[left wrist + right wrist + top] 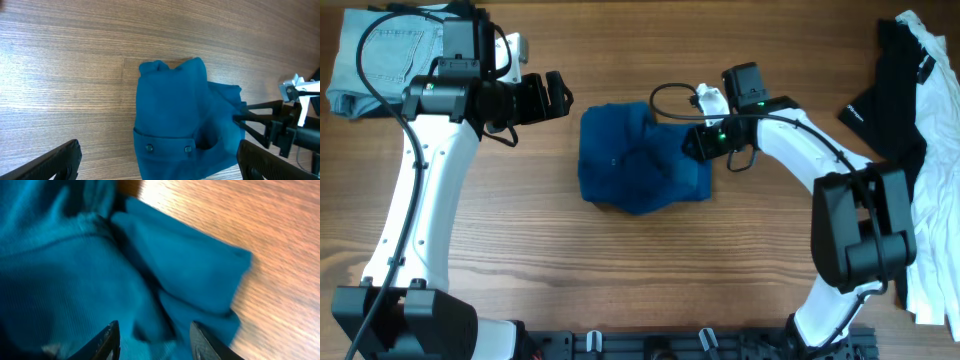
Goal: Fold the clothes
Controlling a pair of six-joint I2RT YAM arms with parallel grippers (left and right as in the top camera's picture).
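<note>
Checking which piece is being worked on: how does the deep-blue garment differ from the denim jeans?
The deep-blue garment is solid dark blue; the denim jeans are pale, washed blue. The garment lies mid-table between the arms; the jeans lie at the far left corner, partly under the left arm. The right gripper is at the garment's edge; no gripper touches the jeans. Both are soft clothes on the wooden table.
</note>
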